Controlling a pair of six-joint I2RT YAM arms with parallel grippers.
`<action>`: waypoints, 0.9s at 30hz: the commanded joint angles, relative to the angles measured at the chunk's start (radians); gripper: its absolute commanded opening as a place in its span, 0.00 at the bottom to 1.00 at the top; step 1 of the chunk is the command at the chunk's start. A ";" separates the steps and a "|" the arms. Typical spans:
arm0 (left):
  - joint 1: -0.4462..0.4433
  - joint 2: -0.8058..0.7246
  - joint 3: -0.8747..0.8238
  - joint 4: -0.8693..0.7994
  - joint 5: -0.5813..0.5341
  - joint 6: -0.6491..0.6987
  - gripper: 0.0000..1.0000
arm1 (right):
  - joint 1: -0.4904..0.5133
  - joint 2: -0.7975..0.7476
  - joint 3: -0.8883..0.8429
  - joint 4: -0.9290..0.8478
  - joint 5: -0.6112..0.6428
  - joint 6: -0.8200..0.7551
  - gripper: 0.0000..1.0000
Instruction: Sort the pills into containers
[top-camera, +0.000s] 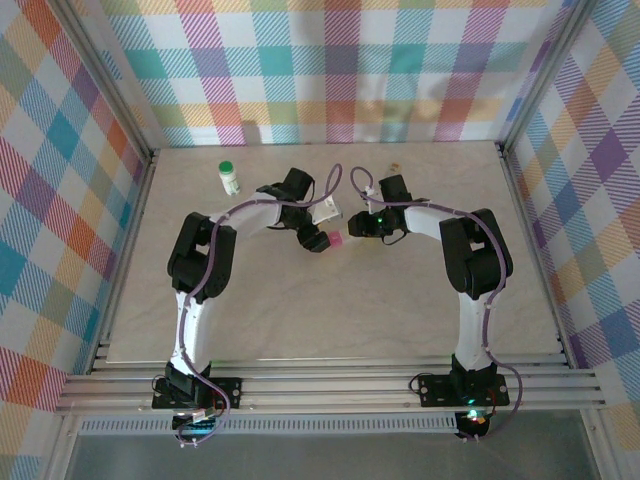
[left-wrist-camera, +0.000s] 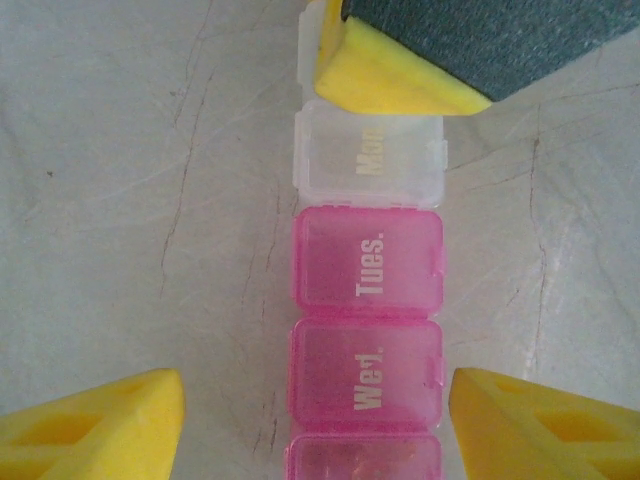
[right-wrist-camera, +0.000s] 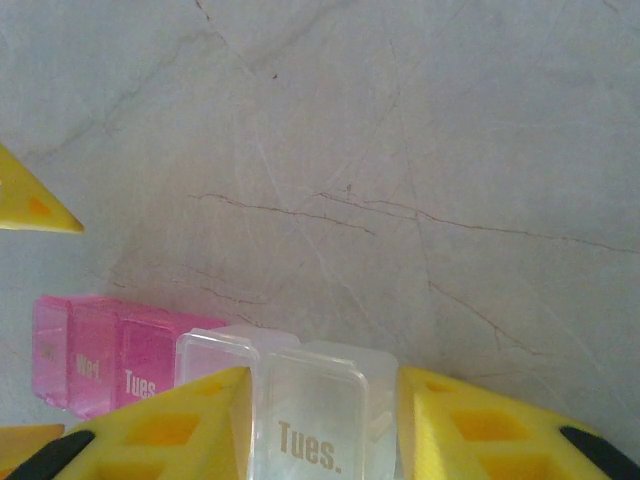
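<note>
Pill box (top-camera: 336, 241) lies mid-table in the top view, under both arms' tips. I note bare table (top-camera: 300, 330) on every side and the walls (top-camera: 130, 200) well apart. The white bottle with green cap (top-camera: 229, 177) stands upright at far left, apart from both arms. The left gripper (top-camera: 318, 238) and right gripper (top-camera: 358, 226) sit close together over the box.

Left wrist view: the box runs lengthwise between the left gripper's fingers. The jaws are apart. One finger stands off the box and the other is just beside it.

Right wrist view: the right gripper's jaws straddle the box's clear compartment marked "Tues.", not yet closed on it. The pink compartments lie to the left, on open table.
</note>
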 joint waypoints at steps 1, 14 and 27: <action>-0.021 0.022 0.042 -0.048 0.004 0.019 0.70 | 0.004 0.056 -0.032 -0.073 0.011 0.001 0.39; -0.030 0.053 0.080 -0.097 -0.008 0.032 0.70 | 0.004 0.055 -0.029 -0.077 0.013 0.000 0.39; -0.042 0.076 0.114 -0.122 -0.024 0.033 0.65 | 0.004 0.059 -0.028 -0.081 0.015 -0.001 0.39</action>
